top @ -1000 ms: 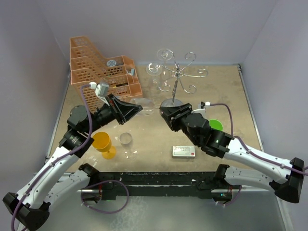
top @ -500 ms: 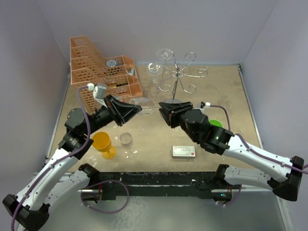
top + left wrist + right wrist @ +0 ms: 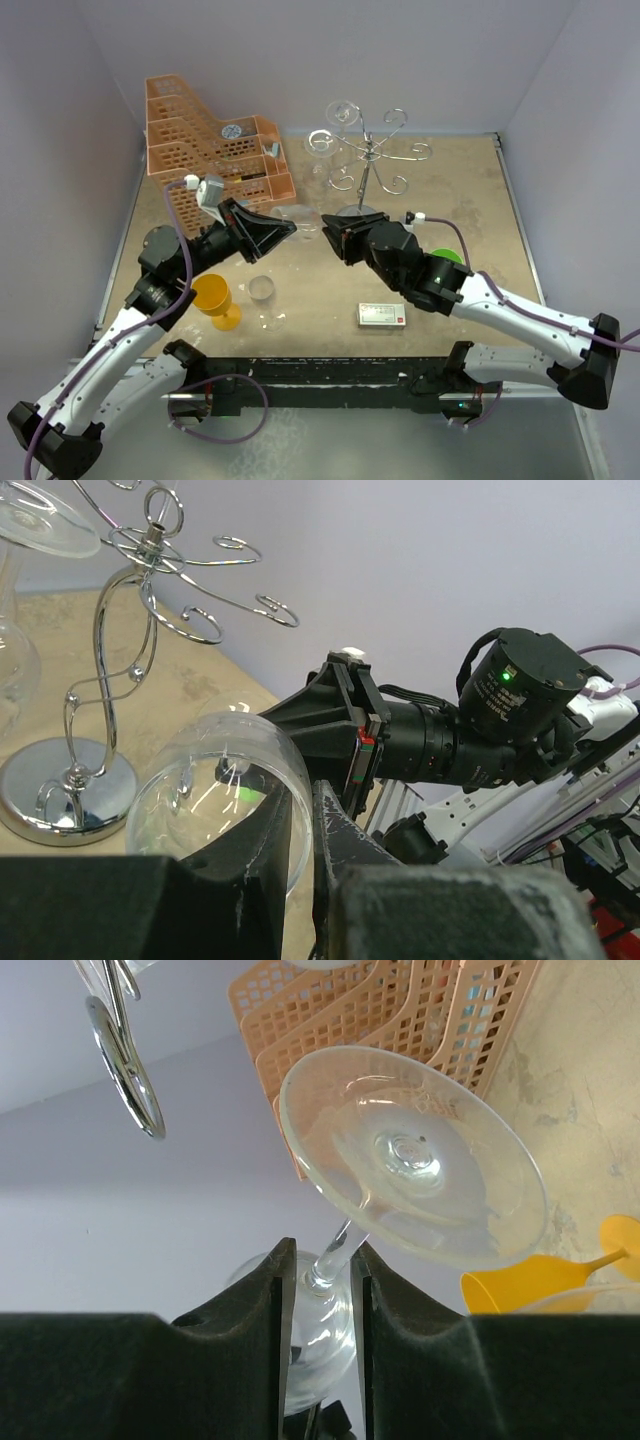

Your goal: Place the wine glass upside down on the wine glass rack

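Note:
The clear wine glass (image 3: 299, 214) hangs in the air between my two arms, lying roughly on its side. My left gripper (image 3: 301, 802) is shut on the rim of its bowl (image 3: 215, 780), one finger inside and one outside. My right gripper (image 3: 321, 1252) is open, its fingers on either side of the stem (image 3: 337, 1248) just below the round foot (image 3: 415, 1155), with a thin gap left. The chrome wine glass rack (image 3: 366, 165) stands behind, its domed base (image 3: 65, 785) on the table. Another clear glass (image 3: 320, 146) hangs upside down on the rack's left arm.
An orange lattice basket (image 3: 213, 150) stands at the back left. A yellow goblet (image 3: 215, 298) and a small clear glass (image 3: 263, 289) stand near the left arm. A white box (image 3: 381, 315) and a green disc (image 3: 448, 258) lie by the right arm.
My right gripper has moved left up to the glass and narrowed its jaws around the stem. The left arm and the glass have barely moved.

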You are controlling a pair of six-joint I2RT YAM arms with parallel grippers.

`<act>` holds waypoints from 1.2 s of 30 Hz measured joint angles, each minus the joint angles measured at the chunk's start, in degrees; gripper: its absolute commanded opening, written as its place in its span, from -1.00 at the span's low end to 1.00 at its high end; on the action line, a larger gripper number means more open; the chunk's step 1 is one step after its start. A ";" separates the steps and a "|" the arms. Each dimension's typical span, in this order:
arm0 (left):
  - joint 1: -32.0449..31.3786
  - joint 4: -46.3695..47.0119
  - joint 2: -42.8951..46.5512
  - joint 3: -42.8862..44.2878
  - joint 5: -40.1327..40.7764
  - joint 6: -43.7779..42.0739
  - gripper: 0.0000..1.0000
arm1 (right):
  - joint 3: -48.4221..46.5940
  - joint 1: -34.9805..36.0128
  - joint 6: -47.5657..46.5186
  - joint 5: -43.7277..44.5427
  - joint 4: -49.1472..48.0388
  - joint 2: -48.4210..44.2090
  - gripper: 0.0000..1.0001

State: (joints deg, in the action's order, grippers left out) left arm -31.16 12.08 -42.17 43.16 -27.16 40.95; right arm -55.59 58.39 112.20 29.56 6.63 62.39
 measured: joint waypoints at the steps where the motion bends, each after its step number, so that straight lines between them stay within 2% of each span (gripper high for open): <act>1: 0.00 0.33 -0.15 -0.02 -0.22 0.00 -0.82 | -0.15 0.00 0.15 -0.26 -0.02 0.20 -0.40; 4: 0.02 1.07 -0.39 -0.39 -0.92 0.00 -0.81 | -0.52 -0.04 0.39 -0.42 0.02 0.57 -0.47; 9: 0.02 0.74 -0.50 -0.63 -1.73 0.00 -0.76 | -0.83 -0.57 1.79 0.22 -0.48 1.03 -0.98; 10: 0.00 0.37 -0.50 -0.76 -2.23 0.00 -0.73 | -0.98 -0.74 2.19 0.63 -0.90 1.01 -1.00; 14: -0.02 0.22 -0.46 -0.90 -2.75 -0.04 -0.58 | -1.20 -0.70 2.08 0.81 -1.14 0.98 -1.00; 19: -0.02 -0.02 -0.04 -1.75 -2.54 -0.17 -0.14 | -1.16 -0.59 1.51 0.96 -0.20 0.81 -1.00; 23: -0.04 -2.54 0.39 -1.81 -1.55 -0.92 0.07 | 0.85 -0.52 -1.44 2.62 -0.92 -0.94 -1.00; 31: -0.09 -6.45 1.46 -3.61 -0.46 -2.29 0.19 | 12.61 -0.52 -13.40 7.28 -4.90 -10.01 -1.00; 36: -0.09 -6.95 1.07 -3.78 0.20 -2.64 0.20 | 19.47 -0.52 -29.03 8.66 -8.85 -16.57 -1.00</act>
State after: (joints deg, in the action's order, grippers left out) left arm -31.24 5.13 -41.10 39.38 -26.96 38.30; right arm -36.12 57.87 83.18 38.22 -2.22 45.82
